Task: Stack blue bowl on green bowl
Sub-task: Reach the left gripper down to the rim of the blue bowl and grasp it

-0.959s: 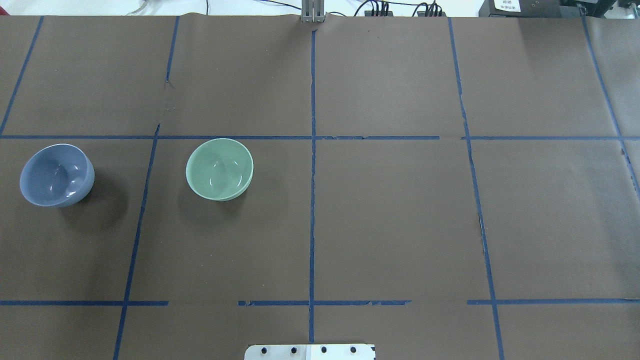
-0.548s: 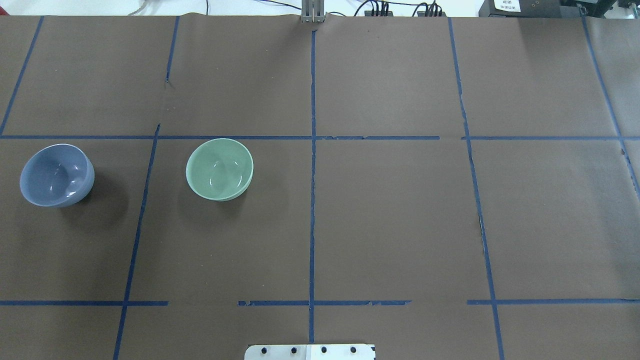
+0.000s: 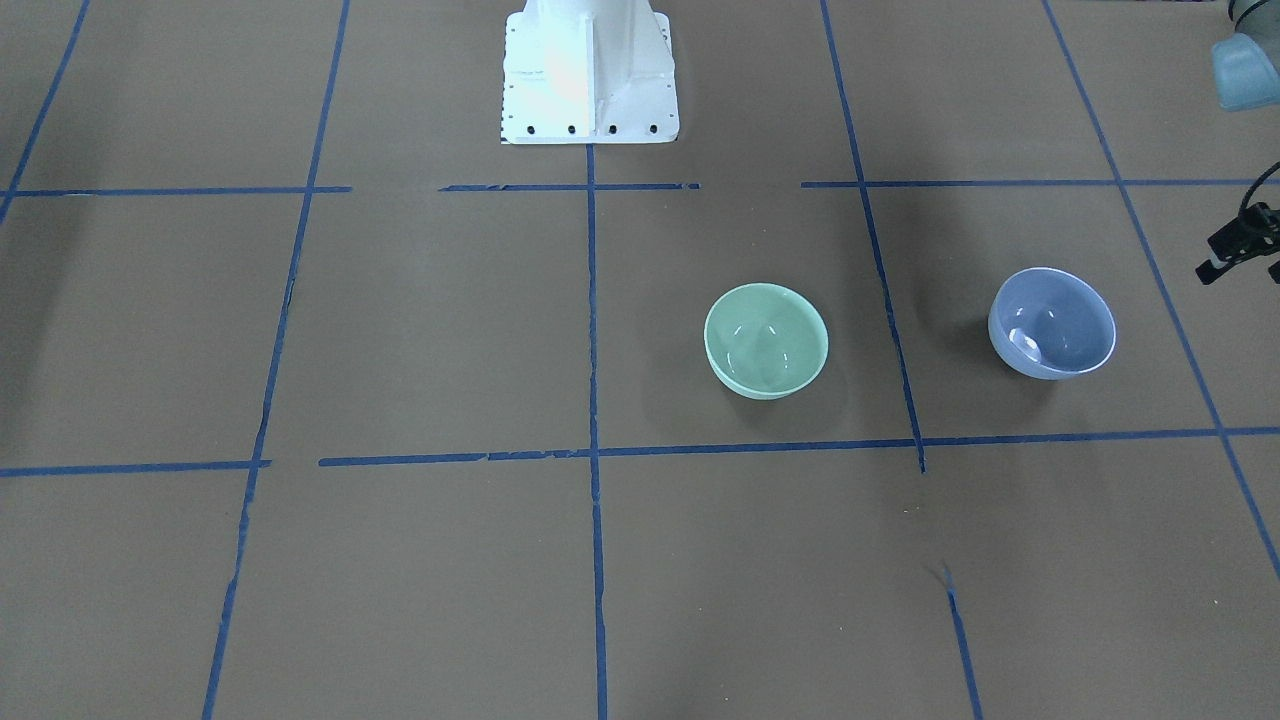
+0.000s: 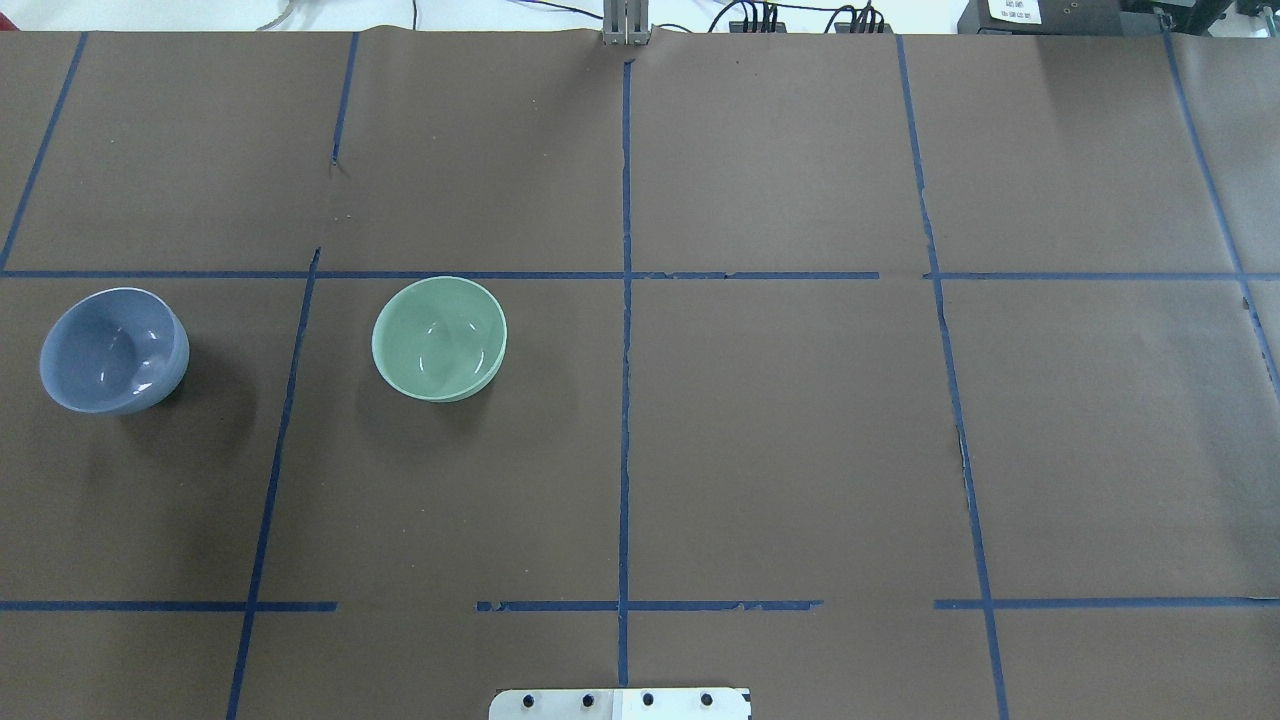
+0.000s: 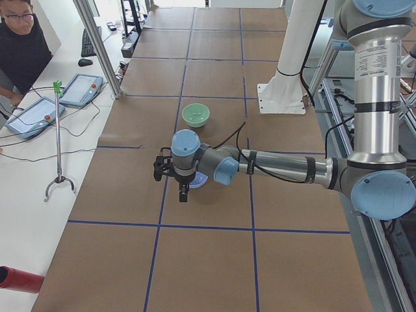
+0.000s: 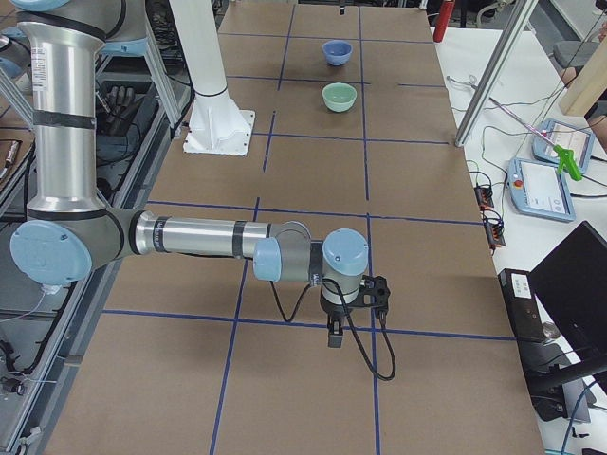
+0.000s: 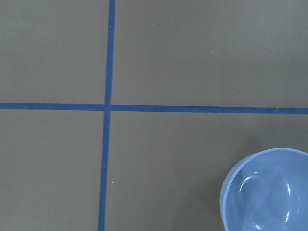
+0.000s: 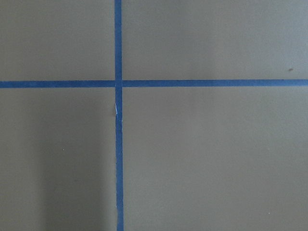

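The blue bowl (image 4: 113,350) stands upright at the table's left end, also seen in the front view (image 3: 1052,323) and at the lower right of the left wrist view (image 7: 269,192). The green bowl (image 4: 439,338) stands upright to its right, apart from it (image 3: 766,341). My left gripper (image 5: 182,194) hangs beside the blue bowl, which the left arm partly hides in the left side view; the gripper is open. My right gripper (image 6: 333,336) hovers over bare table far from both bowls (image 6: 337,51); I cannot tell whether it is open or shut.
A white post (image 3: 588,70) stands at the table's near middle edge. Blue tape lines (image 4: 625,400) grid the brown table cover. An operator (image 5: 23,39), tablets (image 5: 81,88) and a metal post (image 5: 97,45) stand along the far side.
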